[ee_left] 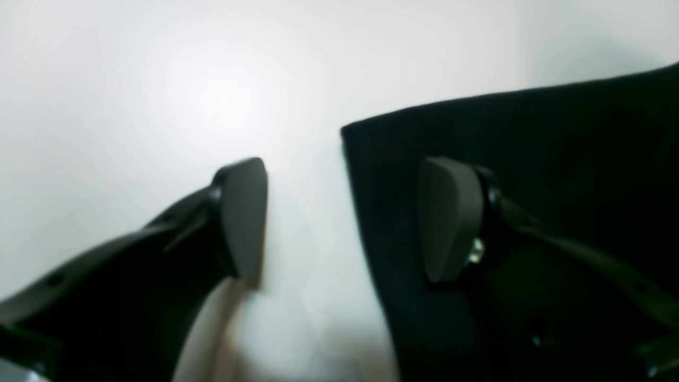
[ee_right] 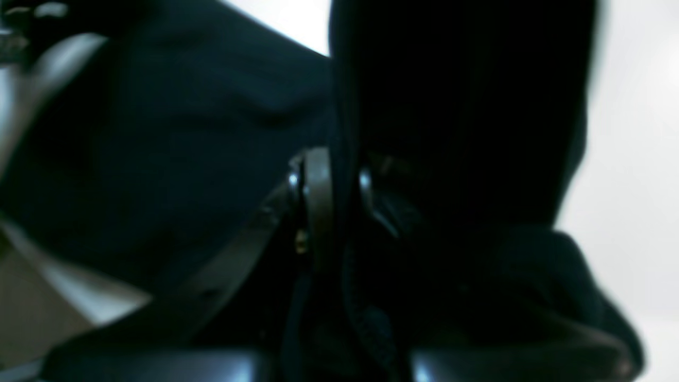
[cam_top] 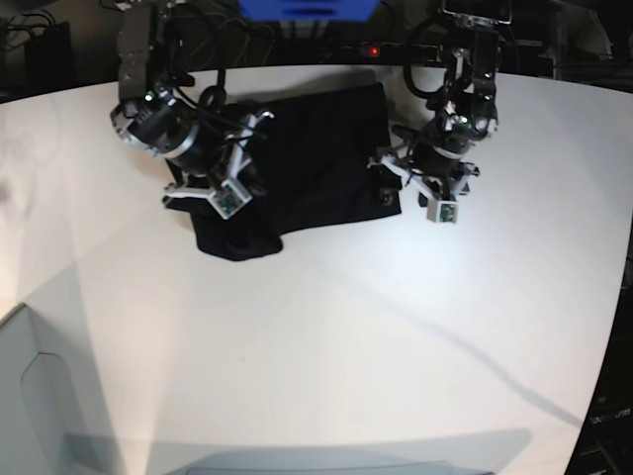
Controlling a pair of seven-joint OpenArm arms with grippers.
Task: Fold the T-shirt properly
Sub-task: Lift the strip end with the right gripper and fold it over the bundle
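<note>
T-shirt [cam_top: 316, 158]: black cloth, lying on the white table [cam_top: 326, 336] at the far middle, between the two arms; partly spread flat, with a bunched lump at its near-left corner in the base view. Right gripper [ee_right: 334, 212]: jaws drawn nearly together on a fold of the T-shirt; in the right wrist view dark cloth runs up between the two pads and drapes over and around them, so the hold reads as a pinch on a raised edge, probably taken so that side can be lifted and carried across the body of the shirt. Which part of the garment is pinched, sleeve or hem, cannot be told; the view is dark and blurred. Left gripper [ee_left: 342, 217]: jaws standing wide apart, holding nothing. In the left wrist view a corner and straight edge of the T-shirt lie between the pads, nearer the right-hand pad, which sits over the cloth, while the left-hand pad sits over bare table. The placement looks like a straddle of that edge, but no grip is under way; whether the pads touch the cloth cannot be told. Print and label: not visible in any view. Fold: judged at an early stage, shirt not yet squared.
</note>
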